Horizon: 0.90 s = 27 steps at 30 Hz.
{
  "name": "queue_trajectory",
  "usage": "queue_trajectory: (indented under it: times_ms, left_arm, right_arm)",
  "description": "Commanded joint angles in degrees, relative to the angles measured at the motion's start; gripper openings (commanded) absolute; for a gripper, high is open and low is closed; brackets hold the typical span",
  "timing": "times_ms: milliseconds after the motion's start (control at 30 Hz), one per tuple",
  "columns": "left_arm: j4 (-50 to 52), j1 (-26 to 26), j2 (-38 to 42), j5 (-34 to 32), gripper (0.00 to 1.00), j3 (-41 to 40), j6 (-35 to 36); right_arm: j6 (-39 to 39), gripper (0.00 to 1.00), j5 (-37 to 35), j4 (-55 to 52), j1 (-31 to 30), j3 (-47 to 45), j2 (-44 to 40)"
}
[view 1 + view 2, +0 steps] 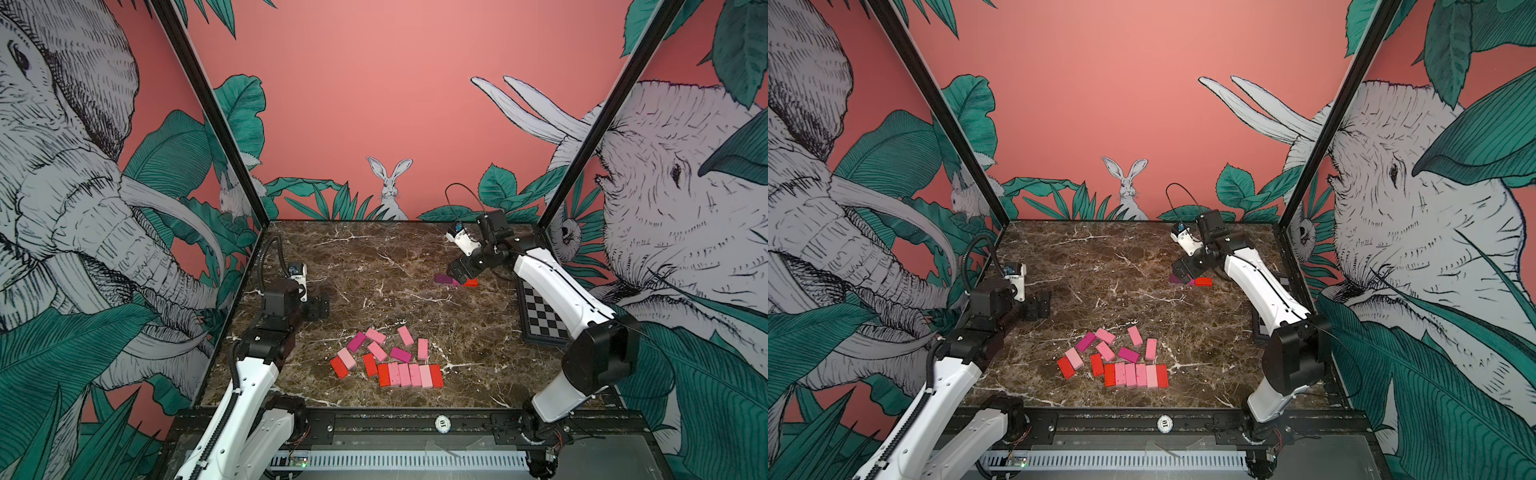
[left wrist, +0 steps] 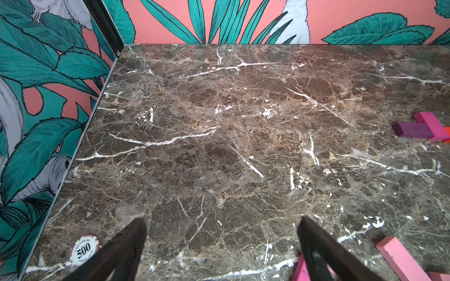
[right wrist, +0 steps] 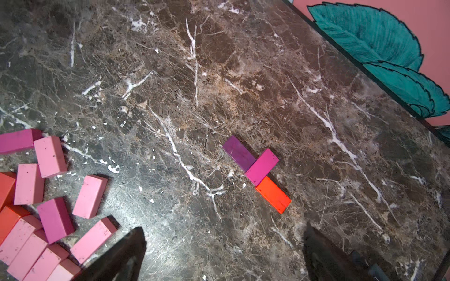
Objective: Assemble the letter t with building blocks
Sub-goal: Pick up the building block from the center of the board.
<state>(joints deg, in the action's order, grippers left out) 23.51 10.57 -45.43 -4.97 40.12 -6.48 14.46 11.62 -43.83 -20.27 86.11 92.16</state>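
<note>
Three building blocks lie joined at the far right of the marble table: a dark purple one [image 3: 238, 153] and a red one [image 3: 274, 194] in line, with a magenta one [image 3: 262, 166] set crosswise between them. In both top views my right gripper [image 1: 457, 272] hangs open well above them, hiding most of the magenta block. The wrist view shows the three blocks ahead of its open fingers [image 3: 136, 240]. The remaining blocks [image 1: 386, 357] are at the front centre, some loose and several in a tight row [image 1: 1136, 375]. My left gripper [image 1: 320, 305] is open and empty at the left.
A black-and-white checkerboard plate [image 1: 540, 316] lies by the right wall, partly under my right arm. A poker chip [image 2: 85, 248] sits near the left wall beside my left gripper. Patterned walls close the table on three sides.
</note>
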Motion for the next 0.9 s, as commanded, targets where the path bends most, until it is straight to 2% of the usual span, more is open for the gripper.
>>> queue_trajectory:
  times_ms: [0, 100, 267, 367, 633, 867]
  left_arm:
    - [0.22, -0.06, 0.10, -0.33, 0.99, 0.96, -0.73]
    - [0.05, 0.03, -0.09, -0.32, 0.99, 0.84, -0.81]
    - [0.14, -0.02, -0.84, -0.25, 0.99, 1.19, -0.73]
    - [0.14, -0.07, -0.99, -0.18, 0.99, 1.19, -0.81]
    - [0.05, -0.03, -1.09, -0.09, 0.99, 1.01, -1.08]
    - [0.05, -0.06, -0.98, 0.26, 0.99, 1.01, -1.14]
  right_arm:
    - [-5.19, 0.98, -6.15, 0.21, -2.41, -4.27, -4.30]
    - [-8.51, 0.98, -7.21, 1.37, -5.62, -8.77, -6.91]
    - [-17.53, 0.98, -4.50, 4.38, -8.87, -15.42, -9.76]
    - [-22.71, 0.98, -8.44, 6.66, -10.96, -19.01, -11.65]
    - [-31.01, 0.98, -13.22, 5.58, -16.28, -22.45, -14.00]
    - [-36.14, 0.97, -10.84, 5.99, -17.13, -24.90, -14.53]
